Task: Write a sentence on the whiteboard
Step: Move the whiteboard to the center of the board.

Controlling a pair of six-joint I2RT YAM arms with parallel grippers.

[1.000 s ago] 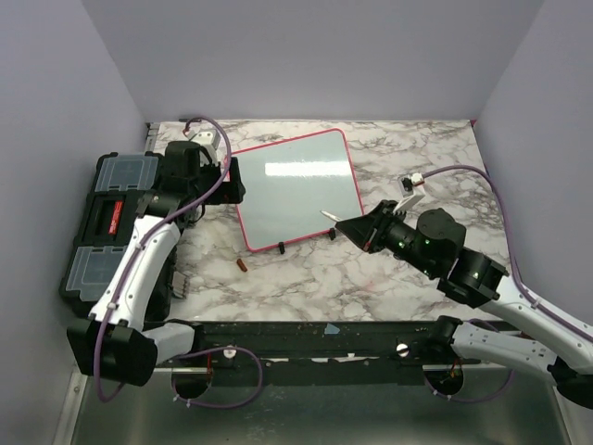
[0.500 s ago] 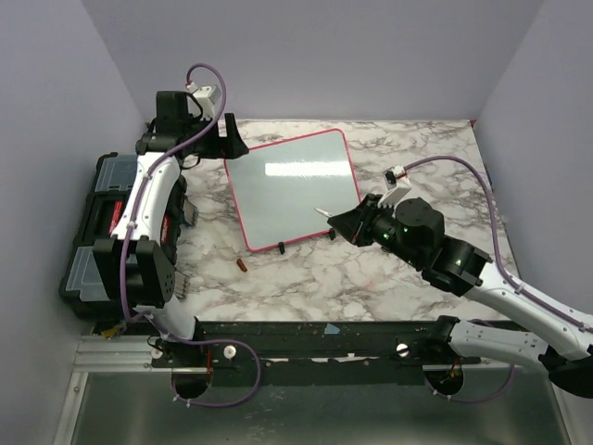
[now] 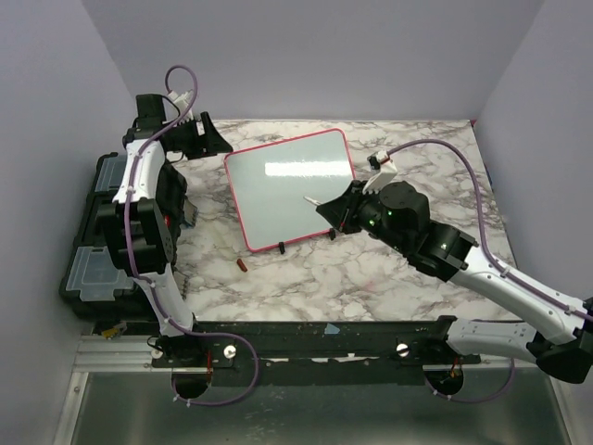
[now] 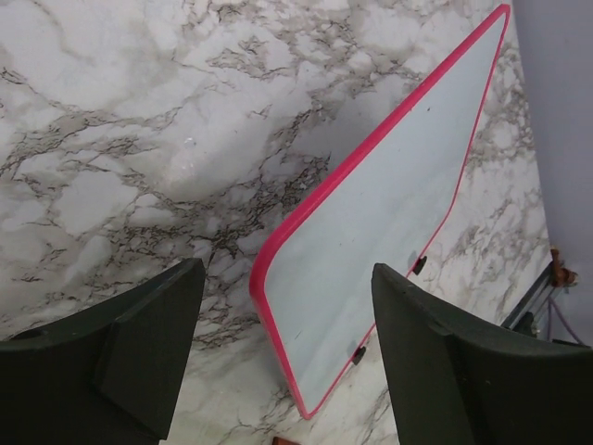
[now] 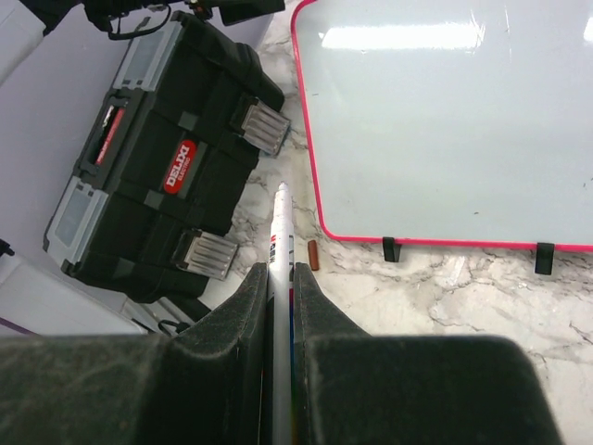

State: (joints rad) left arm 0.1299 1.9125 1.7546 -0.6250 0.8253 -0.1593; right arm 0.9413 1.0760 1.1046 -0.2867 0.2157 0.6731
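Note:
The whiteboard (image 3: 289, 184), glossy grey-white with a red-pink frame, lies flat on the marble table. Its surface is blank. My right gripper (image 3: 332, 209) is shut on a white marker (image 3: 315, 200), whose tip hangs over the board's near right part. In the right wrist view the marker (image 5: 281, 243) sticks out between the closed fingers (image 5: 252, 306), with the board (image 5: 445, 111) at the upper right. My left gripper (image 3: 219, 141) is open and empty, held high by the board's far left corner. In the left wrist view its gripper (image 4: 287, 357) frames the board's corner (image 4: 380, 222).
A black toolbox (image 3: 100, 222) sits at the table's left edge, also in the right wrist view (image 5: 157, 158). A small brown cap (image 3: 241, 265) lies near the board's near left corner. Two black clips (image 3: 281, 247) sit on the board's near edge. Purple walls close in.
My left arm has swung back toward the far left corner, off the board's left edge. My right gripper has carried the marker left and farther, over the board.

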